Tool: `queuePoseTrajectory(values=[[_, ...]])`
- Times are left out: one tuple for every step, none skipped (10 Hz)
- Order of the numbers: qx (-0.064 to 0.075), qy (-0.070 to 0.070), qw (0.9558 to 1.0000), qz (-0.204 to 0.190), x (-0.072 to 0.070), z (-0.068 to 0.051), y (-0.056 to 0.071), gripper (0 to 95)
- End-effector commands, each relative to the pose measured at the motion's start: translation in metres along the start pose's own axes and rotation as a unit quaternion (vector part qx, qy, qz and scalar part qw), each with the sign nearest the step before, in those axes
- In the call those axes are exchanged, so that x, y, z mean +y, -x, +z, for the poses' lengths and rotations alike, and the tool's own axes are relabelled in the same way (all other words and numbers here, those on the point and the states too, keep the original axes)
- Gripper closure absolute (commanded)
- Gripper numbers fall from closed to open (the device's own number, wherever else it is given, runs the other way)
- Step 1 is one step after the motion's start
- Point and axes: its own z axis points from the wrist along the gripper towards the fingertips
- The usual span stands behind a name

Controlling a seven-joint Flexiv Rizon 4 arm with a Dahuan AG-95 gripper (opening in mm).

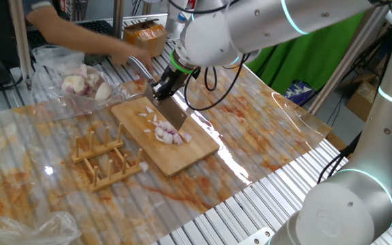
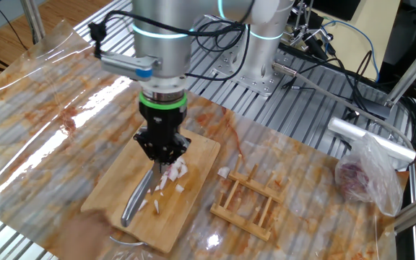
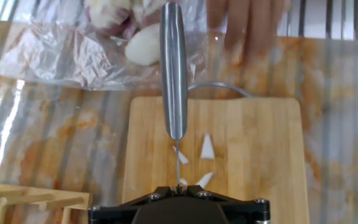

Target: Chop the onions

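tabletop (image 1: 264, 136): metal slats under a stained plastic sheet
board (image 1: 196, 146): bamboo, sits mid-table
pincer (image 2: 162, 155): clamped tight on the knife (image 1: 171, 112)
onions (image 1: 171, 134): diced bits on the board by the blade
progress: mostly chopped I'd say, chunks could go finer

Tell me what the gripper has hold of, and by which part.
The gripper is shut on a steel cleaver-style knife, held by the spine of the blade just in front of the handle: its metal handle juts free beyond the fingers, over the bamboo cutting board.
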Motion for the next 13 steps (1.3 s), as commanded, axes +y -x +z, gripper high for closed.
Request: queuePoseTrajectory(values=[[0.010, -0.037, 0.9993, 0.002, 0.005, -0.001, -0.009, 95.0], [0.048, -0.053, 0.9974, 0.004, 0.008, -0.001, -0.012, 95.0], [0.091, -0.050, 0.9942, 0.028, 0.012, -0.002, -0.010, 95.0], [0.111, -0.044, 0.9918, 0.044, 0.015, -0.005, -0.010, 95.0], [0.108, -0.037, 0.9917, 0.059, 0.023, -0.010, -0.011, 95.0], [0.113, -0.037, 0.9909, 0.064, 0.040, -0.020, -0.010, 95.0], [0.112, -0.039, 0.9907, 0.067, 0.051, -0.027, -0.012, 95.0], [0.113, -0.038, 0.9903, 0.072, 0.060, -0.032, -0.014, 95.0], [0.110, -0.035, 0.9908, 0.070, 0.070, -0.035, -0.018, 95.0], [0.105, -0.035, 0.9916, 0.068, 0.076, -0.036, -0.025, 95.0], [0.103, -0.035, 0.9918, 0.067, 0.078, -0.035, -0.030, 95.0], [0.102, -0.036, 0.9917, 0.070, 0.079, -0.034, -0.032, 95.0], [0.102, -0.040, 0.9910, 0.077, 0.080, -0.034, -0.035, 95.0]])
